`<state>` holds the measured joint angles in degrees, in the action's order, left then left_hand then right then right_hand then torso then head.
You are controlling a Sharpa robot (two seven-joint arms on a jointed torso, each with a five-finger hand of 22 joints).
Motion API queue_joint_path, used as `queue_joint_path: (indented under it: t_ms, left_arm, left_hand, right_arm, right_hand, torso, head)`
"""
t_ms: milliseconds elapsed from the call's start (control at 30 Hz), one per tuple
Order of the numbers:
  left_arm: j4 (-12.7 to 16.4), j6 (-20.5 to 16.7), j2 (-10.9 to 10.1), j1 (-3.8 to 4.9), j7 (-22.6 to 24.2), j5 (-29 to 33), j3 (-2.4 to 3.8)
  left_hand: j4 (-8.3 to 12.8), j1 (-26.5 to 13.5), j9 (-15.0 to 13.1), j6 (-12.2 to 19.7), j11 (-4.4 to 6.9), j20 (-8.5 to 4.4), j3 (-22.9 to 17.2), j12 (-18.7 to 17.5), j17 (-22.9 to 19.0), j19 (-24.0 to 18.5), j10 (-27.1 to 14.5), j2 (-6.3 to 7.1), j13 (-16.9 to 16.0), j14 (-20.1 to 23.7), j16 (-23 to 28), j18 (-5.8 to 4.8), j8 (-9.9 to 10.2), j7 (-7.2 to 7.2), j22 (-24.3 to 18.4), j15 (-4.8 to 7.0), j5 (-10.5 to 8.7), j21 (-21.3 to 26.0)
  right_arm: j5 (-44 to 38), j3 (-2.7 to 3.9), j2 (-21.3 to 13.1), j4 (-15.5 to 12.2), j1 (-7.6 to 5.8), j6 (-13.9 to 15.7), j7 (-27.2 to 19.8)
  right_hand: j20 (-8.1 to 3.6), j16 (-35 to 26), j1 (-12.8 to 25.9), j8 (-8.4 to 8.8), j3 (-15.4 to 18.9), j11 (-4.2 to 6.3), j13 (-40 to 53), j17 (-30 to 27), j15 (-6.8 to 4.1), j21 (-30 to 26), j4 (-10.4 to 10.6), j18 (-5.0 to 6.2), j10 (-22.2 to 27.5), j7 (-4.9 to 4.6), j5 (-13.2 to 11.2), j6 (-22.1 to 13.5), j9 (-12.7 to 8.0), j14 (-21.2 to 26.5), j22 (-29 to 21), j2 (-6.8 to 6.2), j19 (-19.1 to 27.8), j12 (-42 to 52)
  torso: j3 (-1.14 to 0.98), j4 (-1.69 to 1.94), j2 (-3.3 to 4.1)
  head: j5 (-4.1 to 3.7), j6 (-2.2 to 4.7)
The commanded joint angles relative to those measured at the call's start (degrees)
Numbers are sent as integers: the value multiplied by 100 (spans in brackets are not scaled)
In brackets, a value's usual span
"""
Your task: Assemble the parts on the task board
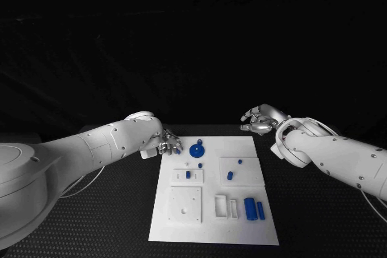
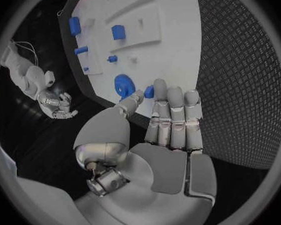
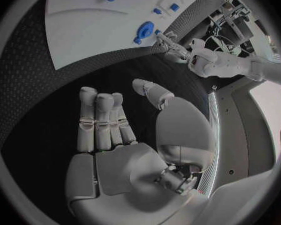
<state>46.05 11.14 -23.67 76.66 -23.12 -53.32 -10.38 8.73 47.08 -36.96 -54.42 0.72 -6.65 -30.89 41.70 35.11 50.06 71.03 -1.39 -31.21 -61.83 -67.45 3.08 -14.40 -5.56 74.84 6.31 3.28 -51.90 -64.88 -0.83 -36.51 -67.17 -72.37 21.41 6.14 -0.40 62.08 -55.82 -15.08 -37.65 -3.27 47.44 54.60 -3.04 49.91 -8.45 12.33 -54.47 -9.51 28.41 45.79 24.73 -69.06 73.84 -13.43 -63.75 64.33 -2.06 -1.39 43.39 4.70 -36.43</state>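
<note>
The left hand [image 1: 168,142] has its fingers at a small blue part [image 2: 149,91] at the far left edge of the board [image 1: 211,224]. The right hand [image 1: 259,122] is empty, fingers apart. Most parts seem still unassembled.

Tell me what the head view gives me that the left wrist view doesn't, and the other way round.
Head view: the whole task board down to its near edge, with both arms flanking its far end. Left wrist view: the palm side of the left hand, with a small blue part at its fingertips; whether it is pinched is unclear. Both: the blue disc, the paired blue cylinders, and the right hand, holding nothing.
</note>
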Motion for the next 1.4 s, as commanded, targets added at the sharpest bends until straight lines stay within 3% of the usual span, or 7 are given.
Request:
queue_joint_path:
  t_ms: [33,233,500,867,1067,1300,1400]
  left_arm:
    - [9,54,17,-2,64,44,2]
    - [3,34,16,-2,82,51,3]
    - [3,-96,7,-2,105,150,5]
    - [244,-494,-194,1,56,321,18]
    - [826,-924,-542,16,5,482,23]
    - [1776,-1370,-1079,93,-90,548,15]
    - [2125,-1593,-1287,93,-107,508,-3]
  left_hand:
    - [78,99,8,-43,10,-498,-12,22,8,16,30,-30,-4,-2,-27,-68,-35,-4,12,6,1,30]
    - [205,236,6,-105,24,-497,-62,26,8,38,59,-151,-1,-18,-39,-78,-82,12,33,10,102,36]
    - [473,415,-91,-478,123,-519,-105,73,42,141,260,-392,-2,-145,-130,-81,-323,124,90,36,501,4]
    - [633,434,-139,-670,206,-554,-121,79,69,280,472,-436,14,-320,-202,-66,-431,209,111,76,831,-48]
    - [668,418,-141,-727,233,-569,-129,58,66,346,553,-420,30,-393,-204,-58,-451,235,108,100,961,-65]
    - [683,389,-133,-795,262,-589,-132,38,59,424,649,-392,43,-485,-203,-48,-467,263,104,129,1080,-86]
    - [690,372,-127,-832,275,-597,-134,26,56,455,696,-363,50,-527,-200,-45,-474,276,102,141,1169,-91]
  right_arm:
    - [10,2,5,3,1,-34,-48]
    - [16,2,8,4,1,-35,-49]
    - [23,2,9,10,1,-38,-50]
    - [42,2,2,53,1,-34,-63]
    - [67,2,-9,84,1,-30,-85]
    - [122,2,-18,137,-3,18,-193]
    - [192,2,-18,176,-10,35,-246]
  right_hand:
    - [30,-27,32,-13,6,-2,-11,-9,0,-38,-16,267,14,-32,11,9,-5,-14,-3,10,-8,-21]
    - [31,-30,35,-15,8,-2,-15,-9,-1,-41,-14,267,12,-32,11,10,-5,-16,-3,12,-10,-20]
    - [32,-33,39,-15,12,-2,-20,-9,-1,-45,-12,267,11,-31,11,10,-4,-19,-4,13,-12,-19]
    - [33,-37,42,-16,15,-1,-27,-10,-1,-50,-11,267,11,-31,12,10,-5,-20,-4,13,-13,-18]
    - [34,-42,42,-16,16,-2,-32,-11,-1,-55,-13,267,13,-31,13,8,-5,-19,-4,10,-12,-19]
    - [40,-58,41,-17,17,-3,-48,-14,1,-73,-19,267,28,-32,15,7,-5,-9,-4,3,2,-25]
    - [140,-335,73,-7,-41,-46,-213,-118,49,-312,-20,248,252,-70,22,-31,-12,256,-66,-11,279,-241]
  torso:
    - [-1,0,4]
    - [-2,1,6]
    - [-2,-4,2]
    - [-6,12,-7]
    - [1,18,-10]
    - [-7,23,-19]
    - [-9,38,-28]
  head:
    - [-5,-2]
    - [-9,-7]
    - [-8,-17]
    - [-4,-21]
    - [-5,-15]
    - [19,-25]
    - [14,-37]
